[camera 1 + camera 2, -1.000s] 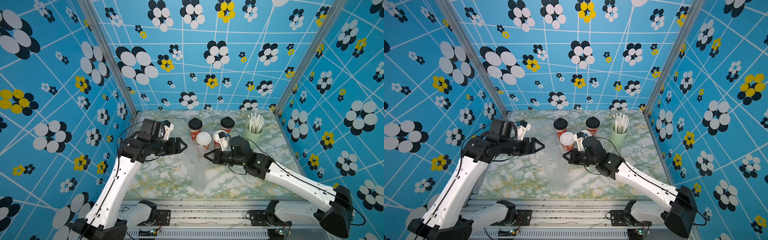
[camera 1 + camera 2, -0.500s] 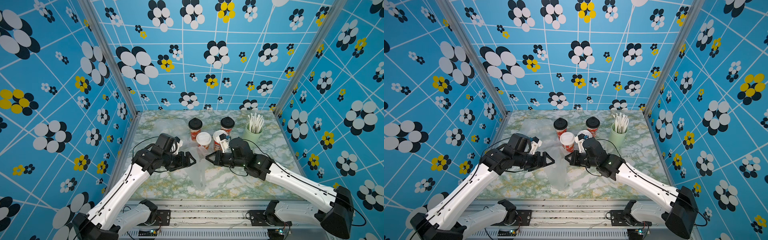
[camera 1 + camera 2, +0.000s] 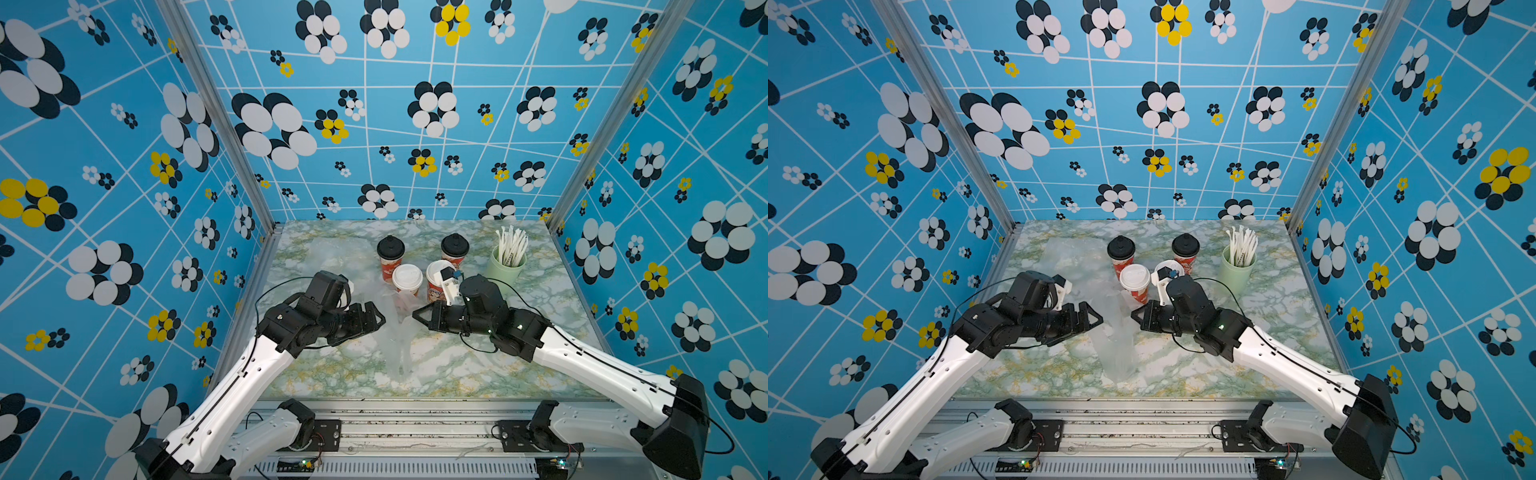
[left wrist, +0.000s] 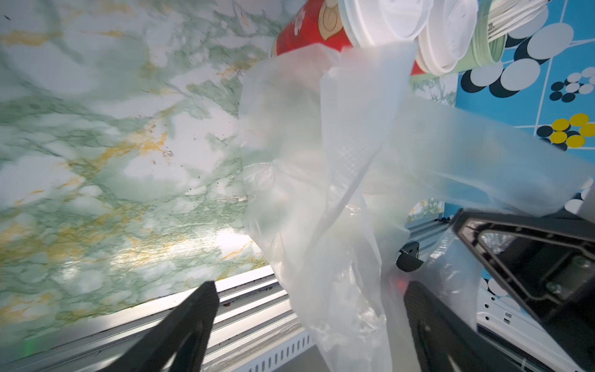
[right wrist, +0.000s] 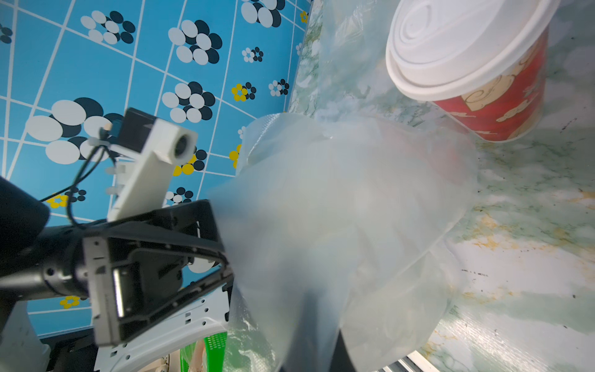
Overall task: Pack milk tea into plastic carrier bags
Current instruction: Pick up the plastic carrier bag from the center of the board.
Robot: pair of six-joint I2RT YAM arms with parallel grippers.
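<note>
A thin clear plastic carrier bag hangs crumpled over the middle of the table. My right gripper is shut on its upper part; in the right wrist view the bag hides the fingertips. My left gripper faces it from the left, open. In the left wrist view the bag hangs between the spread fingers, closer to one of them. Behind stand the milk tea cups: two with black lids and two with white lids.
A pale green cup of white straws stands at the back right. Another clear bag lies flat at the back left. The marble table has blue patterned walls on three sides and a metal rail along its front edge.
My left arm has come down a little beside the hanging bag, with its jaws open. The right gripper has stayed shut on the bag.
</note>
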